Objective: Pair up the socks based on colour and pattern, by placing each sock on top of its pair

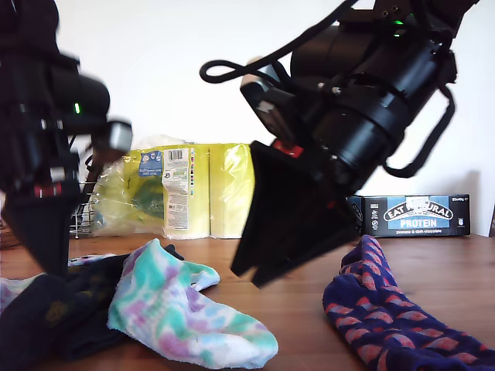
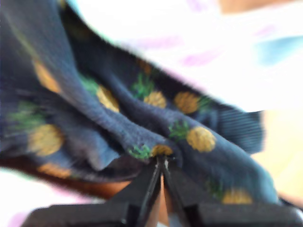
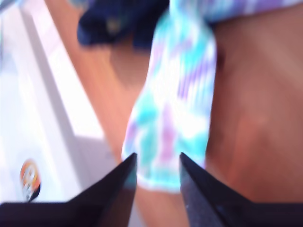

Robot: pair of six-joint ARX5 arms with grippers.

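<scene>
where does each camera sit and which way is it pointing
Exterior view: low at table height, looking across the table at a tie-dye sock, a spotted sock and both arms.
First wrist view: on my first tool, looking at its closed tips pinching the navy pineapple sock.
Second wrist view: on my second tool, open, looking down at the tie-dye sock.
Shared: the tie-dye sock appears in the exterior and second wrist views.
</scene>
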